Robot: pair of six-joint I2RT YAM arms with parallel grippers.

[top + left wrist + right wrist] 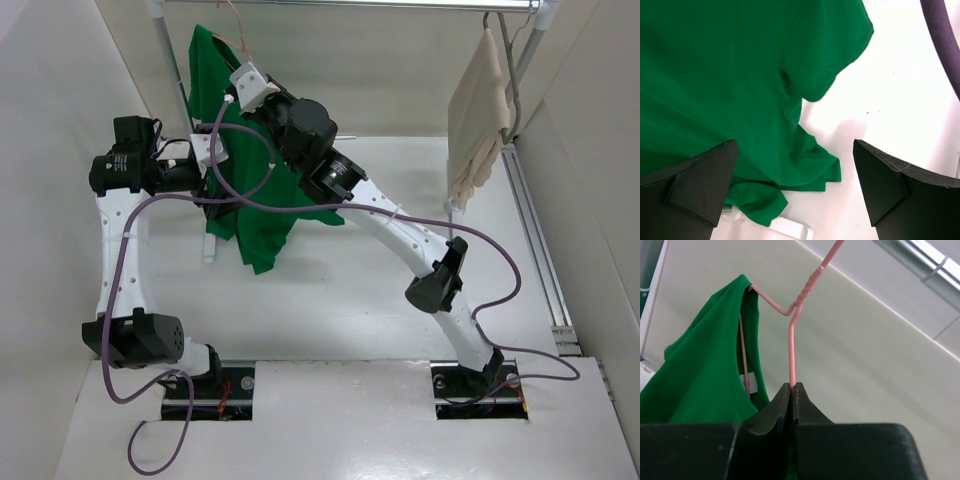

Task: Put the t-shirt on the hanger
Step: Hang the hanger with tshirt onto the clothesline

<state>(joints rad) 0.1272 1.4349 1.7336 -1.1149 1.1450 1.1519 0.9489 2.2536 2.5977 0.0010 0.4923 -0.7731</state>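
Observation:
The green t-shirt (pixel 245 190) hangs on the pink hanger (pixel 233 28) at the back left, its lower hem resting crumpled on the white table. My right gripper (pixel 248 88) is shut on the hanger's wire just below the twisted neck; in the right wrist view the pink hanger wire (pixel 791 350) runs up from the closed gripper (pixel 791 386), with the t-shirt's collar (pixel 705 370) draped over one shoulder of the hanger. My left gripper (pixel 210 150) is open beside the t-shirt's left edge. In the left wrist view the t-shirt (pixel 730 75) lies beyond the open, empty gripper (pixel 795 190).
A beige cloth (pixel 478 110) hangs from the rail (pixel 350 4) at the back right. A rack pole (pixel 172 70) stands behind the t-shirt, its white foot (pixel 790 229) by the hem. A metal track (pixel 540 240) runs along the right. Purple cables (pixel 480 240) loop over the table.

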